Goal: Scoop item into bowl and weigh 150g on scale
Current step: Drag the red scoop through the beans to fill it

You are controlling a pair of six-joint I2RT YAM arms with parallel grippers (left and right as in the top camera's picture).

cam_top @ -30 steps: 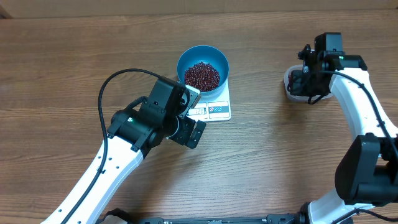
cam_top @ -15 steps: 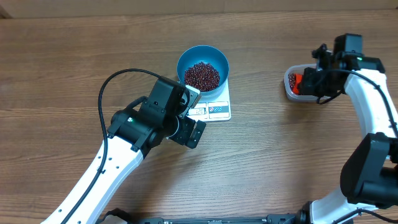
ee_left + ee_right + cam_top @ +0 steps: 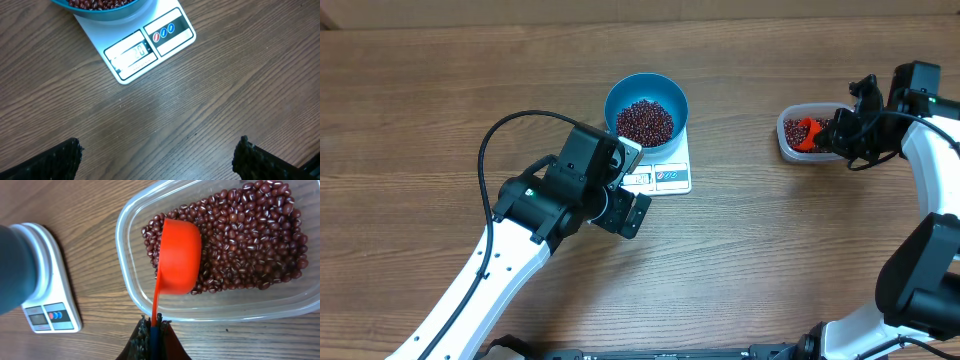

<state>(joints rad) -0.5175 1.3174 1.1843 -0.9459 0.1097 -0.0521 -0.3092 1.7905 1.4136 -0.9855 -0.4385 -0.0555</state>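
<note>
Dark red-brown beans (image 3: pixel 645 121), small and glossy, lay heaped in the bright blue bowl (image 3: pixel 620 92), which sat on the white scale (image 3: pixel 672 176). More of them, many showing a pale streak, filled the clear tub (image 3: pixel 130 255) well off to the right. The right gripper (image 3: pixel 153 328) was clamped on the handle of an orange scoop (image 3: pixel 177 255), its cup over those beans. The left gripper (image 3: pixel 159 157) hung with jaws spread wide above the wooden table (image 3: pixel 420 80), just beside the scale's display

scale (image 3: pixel 148 44) display (image 3: pixel 131 52) showing "20"; other digits unclear
</note>
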